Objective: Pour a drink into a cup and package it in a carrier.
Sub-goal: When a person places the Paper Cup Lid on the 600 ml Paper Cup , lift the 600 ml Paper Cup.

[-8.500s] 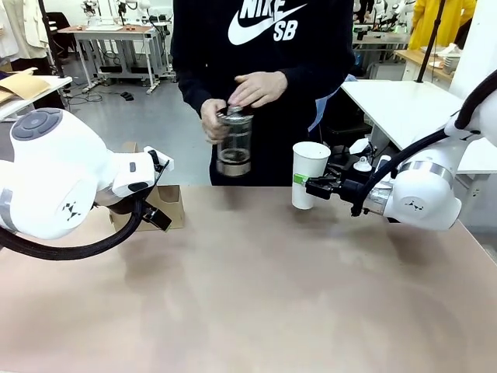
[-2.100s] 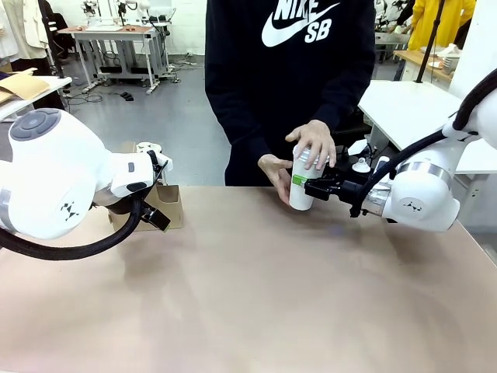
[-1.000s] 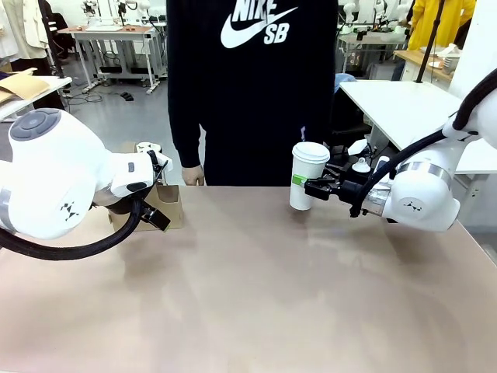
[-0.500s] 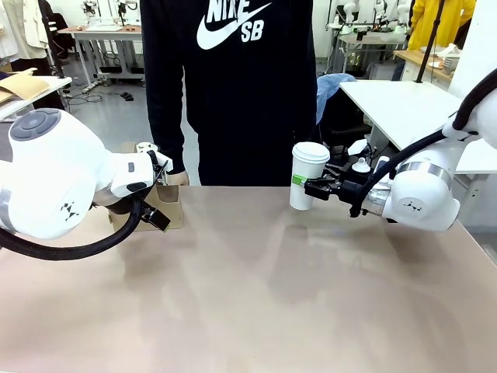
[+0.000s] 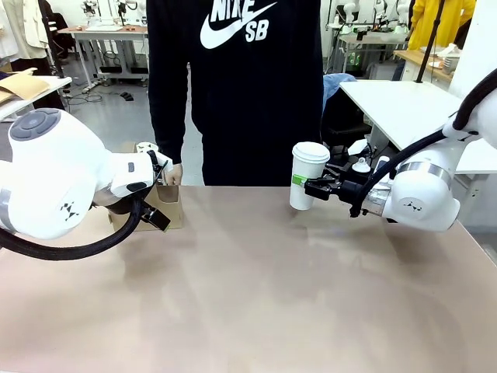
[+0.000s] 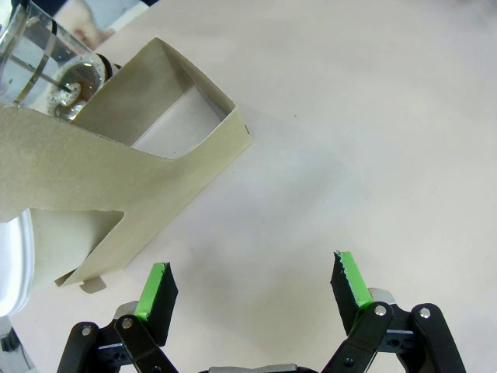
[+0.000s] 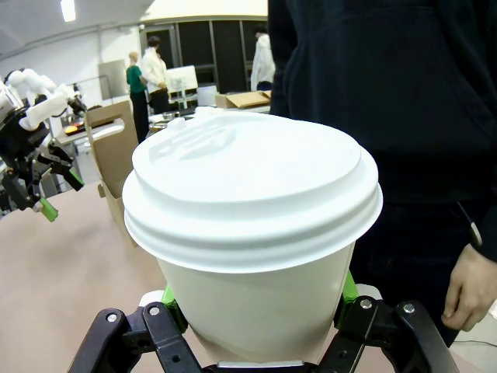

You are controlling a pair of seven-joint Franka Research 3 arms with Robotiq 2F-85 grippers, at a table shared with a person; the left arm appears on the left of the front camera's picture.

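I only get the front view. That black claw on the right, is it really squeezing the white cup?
Observer: Yes. The right wrist view shows the right gripper with its green pads pressed against both sides of the cup.
Operator: And the other claw, by the brown box?
Observer: The left gripper is open and holds nothing, over bare table.
Operator: Is anything in that box?
Observer: The carrier slot that the left wrist view looks into is empty.
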